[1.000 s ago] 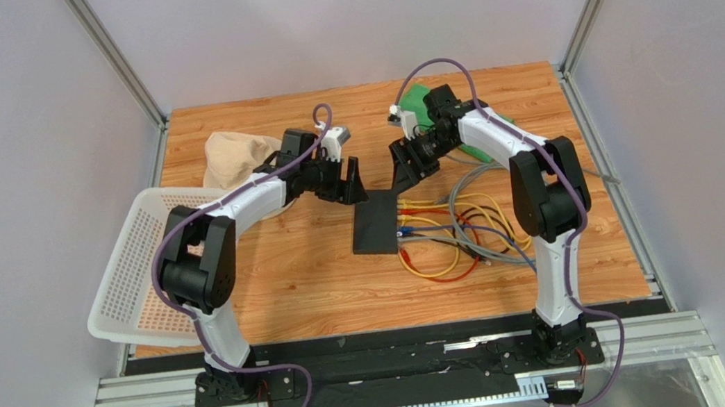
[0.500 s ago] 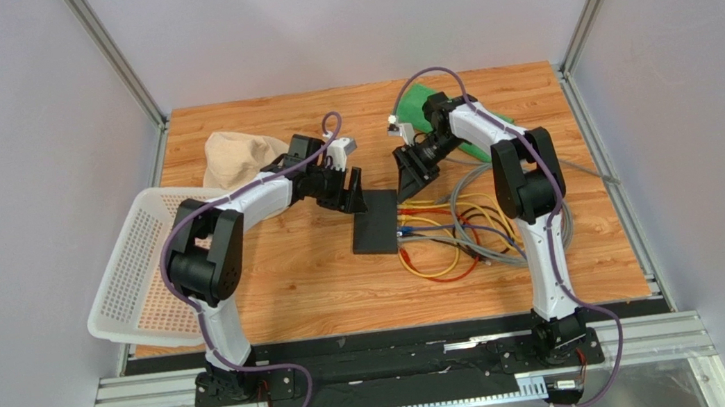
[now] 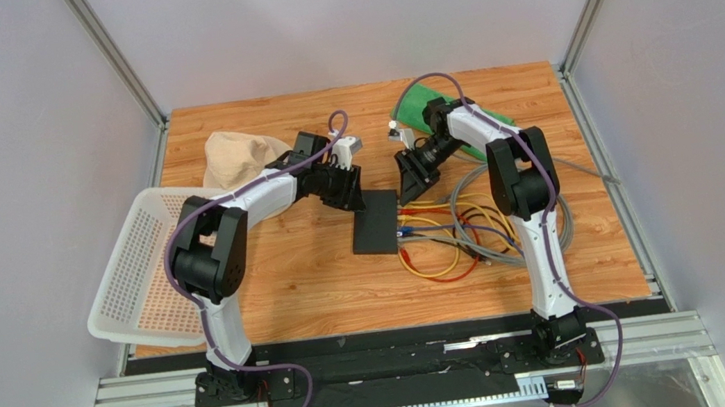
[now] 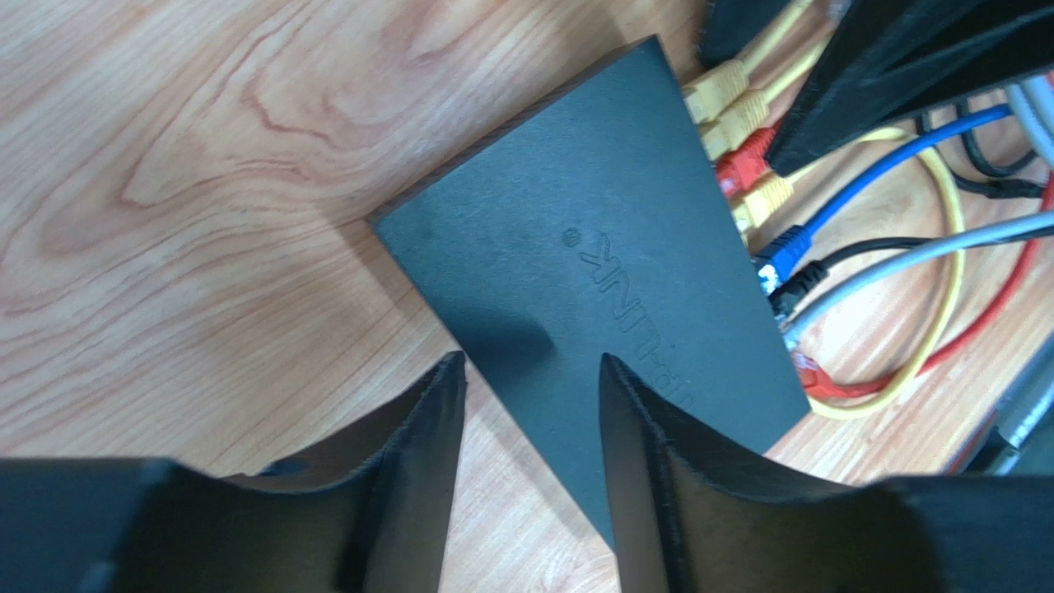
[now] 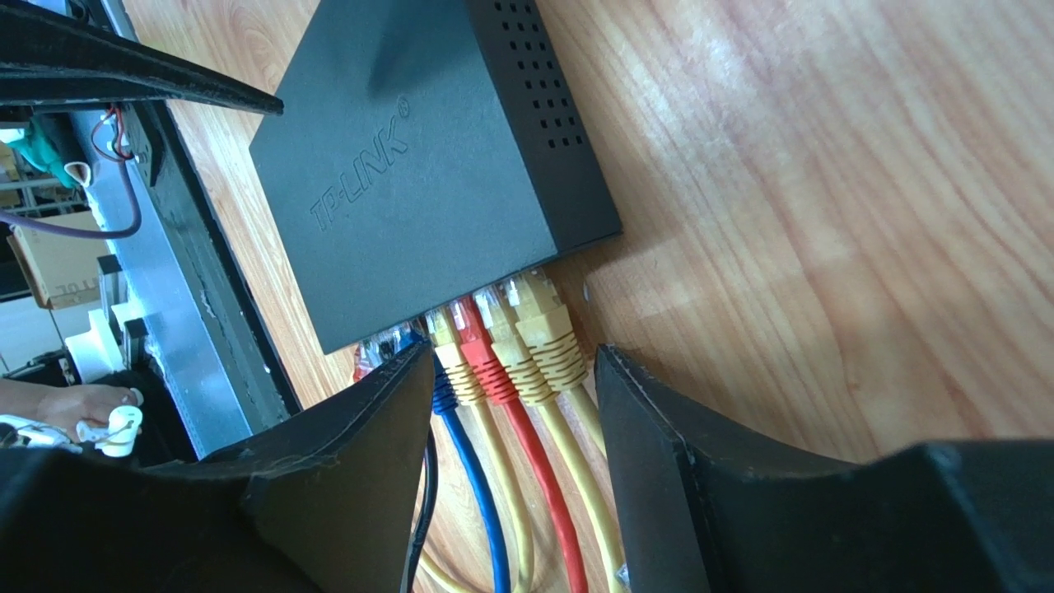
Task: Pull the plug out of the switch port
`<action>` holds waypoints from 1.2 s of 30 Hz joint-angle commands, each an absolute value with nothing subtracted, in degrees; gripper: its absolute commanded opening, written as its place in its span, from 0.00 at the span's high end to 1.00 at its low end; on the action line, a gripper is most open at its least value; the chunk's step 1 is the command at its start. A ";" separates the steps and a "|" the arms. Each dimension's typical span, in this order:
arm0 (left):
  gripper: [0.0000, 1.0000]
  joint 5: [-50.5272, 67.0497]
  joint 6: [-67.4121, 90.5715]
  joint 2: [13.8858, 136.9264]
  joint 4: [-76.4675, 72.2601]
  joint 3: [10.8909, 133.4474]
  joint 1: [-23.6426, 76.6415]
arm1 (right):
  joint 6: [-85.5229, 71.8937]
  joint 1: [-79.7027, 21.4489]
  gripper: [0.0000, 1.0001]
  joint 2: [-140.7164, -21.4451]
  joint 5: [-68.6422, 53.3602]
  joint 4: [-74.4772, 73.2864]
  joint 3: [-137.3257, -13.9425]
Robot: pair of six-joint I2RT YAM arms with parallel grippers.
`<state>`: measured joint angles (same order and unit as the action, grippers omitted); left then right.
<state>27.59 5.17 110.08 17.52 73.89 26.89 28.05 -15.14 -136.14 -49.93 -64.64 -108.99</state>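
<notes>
The black switch (image 3: 376, 222) lies flat near the middle of the wooden surface (image 3: 282, 277), its socket edge turned toward the right arm, where a tangle of yellow, red, blue and grey cables (image 3: 466, 237) spreads out. Both arms reach in over its far end. The left tool (image 3: 349, 186) hangs over the far left part of the box and the right tool (image 3: 406, 179) over the far right part.

In the left wrist view, the left tool (image 4: 530, 371) is released, its two dark fingers (image 4: 421, 420) parted above the switch (image 4: 594, 284) and the bare wood beside it, with nothing between them. In the right wrist view, the right tool (image 5: 514, 365) is also released. Its fingers (image 5: 668, 420) are spread to either side of the row of plugs (image 5: 495, 334), which are still seated in the ports — yellow, red, yellow, yellow, with a blue one (image 5: 402, 344) at the near end. The "TP-LINK" lettering shows on the switch's lid (image 5: 421, 173).

Off to the left a white perforated basket (image 3: 133, 265) overhangs the edge of the surface, with a beige cloth (image 3: 229, 158) just behind it — and a green cloth (image 3: 423, 109) lies at the far side, behind the right arm.
</notes>
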 commanded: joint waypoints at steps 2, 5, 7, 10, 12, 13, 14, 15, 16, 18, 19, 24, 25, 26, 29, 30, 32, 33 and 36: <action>0.60 32.25 2.64 108.19 17.23 75.67 27.68 | 27.51 -15.12 0.43 -138.25 -50.01 -64.86 -112.50; 0.69 33.31 2.11 108.81 17.31 75.85 27.77 | 27.77 -15.12 0.44 -139.57 -50.45 -66.53 -114.69; 0.76 31.65 2.46 109.68 17.31 75.85 27.77 | 27.07 -15.12 0.44 -140.62 -49.93 -66.97 -115.83; 0.83 30.24 2.20 111.53 17.49 76.46 27.77 | 25.75 -15.20 0.46 -141.24 -48.70 -66.54 -116.28; 1.00 29.71 1.93 112.58 17.75 76.73 27.86 | 25.31 -15.12 0.47 -141.06 -48.34 -66.18 -115.93; 1.00 28.84 2.11 112.94 17.75 76.90 27.86 | 24.70 -15.20 0.48 -140.98 -47.73 -65.66 -115.67; 1.00 28.74 2.11 113.20 18.01 77.08 27.86 | 24.35 -15.21 0.49 -140.98 -47.46 -65.39 -115.23; 1.00 28.91 2.11 113.64 18.10 77.17 27.86 | 24.17 -15.21 0.49 -140.98 -47.37 -65.30 -115.14; 1.00 28.92 2.02 113.82 18.11 77.25 27.86 | 23.91 -15.21 0.49 -141.06 -47.29 -65.22 -115.05; 1.00 28.65 2.02 114.26 18.19 77.34 27.86 | 23.73 -15.29 0.51 -141.24 -47.11 -65.30 -115.05; 1.00 28.39 1.93 114.43 18.11 77.26 27.86 | 23.64 -15.38 0.51 -141.24 -46.94 -65.30 -115.05; 1.00 27.69 1.15 114.78 17.58 76.73 27.95 | 23.29 -15.56 0.53 -141.68 -46.58 -65.13 -115.40; 1.00 27.60 1.14 114.79 17.58 76.73 28.04 | 23.20 -15.56 0.53 -141.68 -46.58 -65.13 -115.49; 1.00 27.60 0.97 114.87 17.49 76.82 28.04 | 23.12 -15.56 0.53 -141.94 -46.58 -65.04 -115.58; 1.00 27.68 0.62 114.96 17.40 76.82 28.21 | 23.03 -15.91 0.54 -142.21 -46.41 -65.13 -115.66; 1.00 27.86 0.53 115.05 17.40 76.73 28.21 | 23.38 -16.08 0.53 -142.21 -46.32 -65.30 -115.75; 1.00 28.48 0.26 115.31 17.40 76.82 28.30 | 24.17 -16.52 0.53 -142.64 -46.76 -66.27 -116.37; 1.00 28.39 0.18 115.40 17.40 76.90 28.39 | 24.95 -16.61 0.53 -142.99 -46.84 -67.66 -116.98; 1.00 28.13 0.09 115.66 17.32 76.99 28.48 | 24.87 -16.88 0.52 -144.22 -47.37 -68.46 -118.82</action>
